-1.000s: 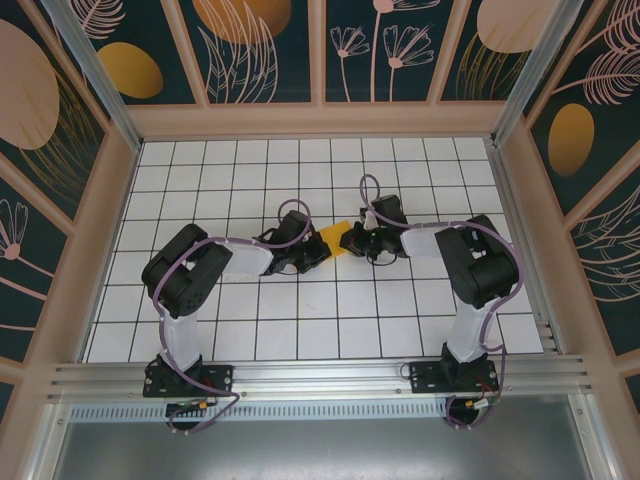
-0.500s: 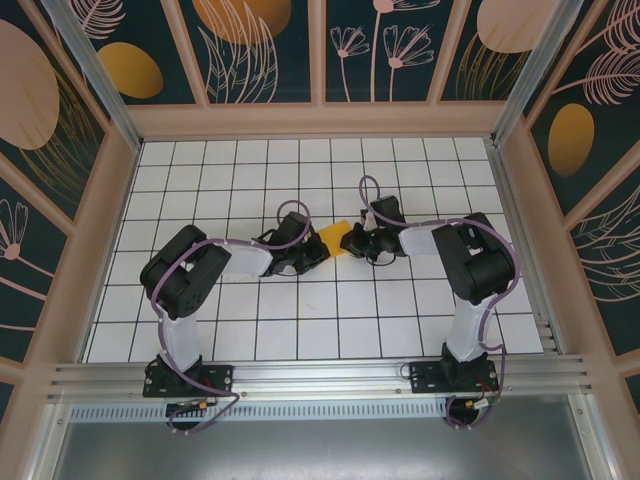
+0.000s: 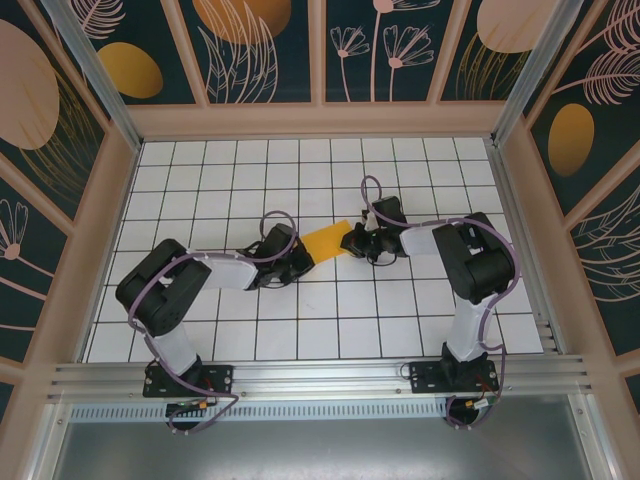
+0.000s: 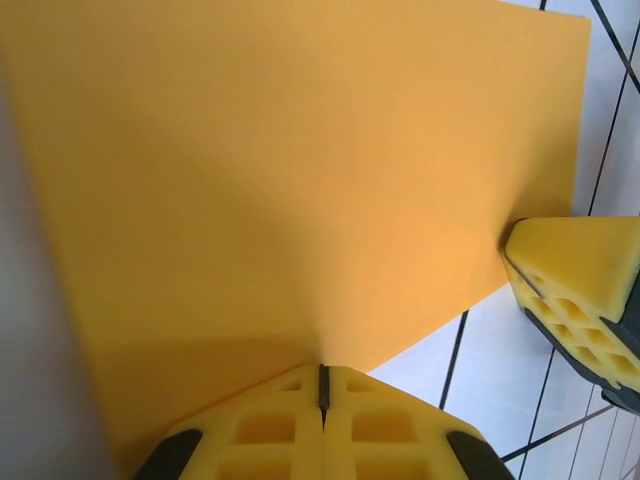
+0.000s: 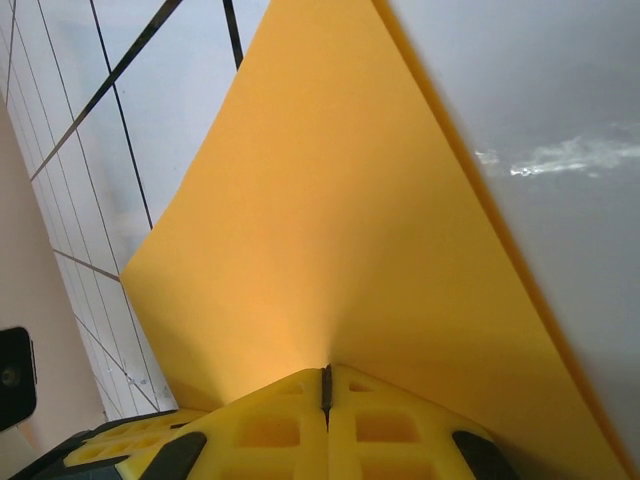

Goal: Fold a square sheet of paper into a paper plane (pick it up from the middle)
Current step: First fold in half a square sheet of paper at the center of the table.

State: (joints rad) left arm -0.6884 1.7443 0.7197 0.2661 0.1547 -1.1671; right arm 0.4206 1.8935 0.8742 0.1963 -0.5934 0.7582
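Note:
The square sheet of paper (image 3: 325, 241) is a short orange-yellow strip stretched between my two grippers near the middle of the tiled floor. My left gripper (image 3: 299, 254) is shut on its left end, and in the left wrist view the sheet (image 4: 290, 170) spreads away from the closed jaws (image 4: 322, 378). My right gripper (image 3: 351, 240) is shut on the right end; in the right wrist view the paper (image 5: 330, 220) fans up from the closed jaws (image 5: 326, 386). One yellow pad of the right gripper's fingers (image 4: 585, 290) touches the sheet's far edge.
The white tiled floor (image 3: 330, 300) runs out to wooden side walls (image 3: 95, 230) and a back wall with orange ovals (image 3: 130, 70). A metal rail (image 3: 320, 378) crosses the near edge by the arm bases.
My left arm has drawn back to the left, pulling its end of the paper with it. More orange sheet now shows between the grippers. The right arm has barely moved.

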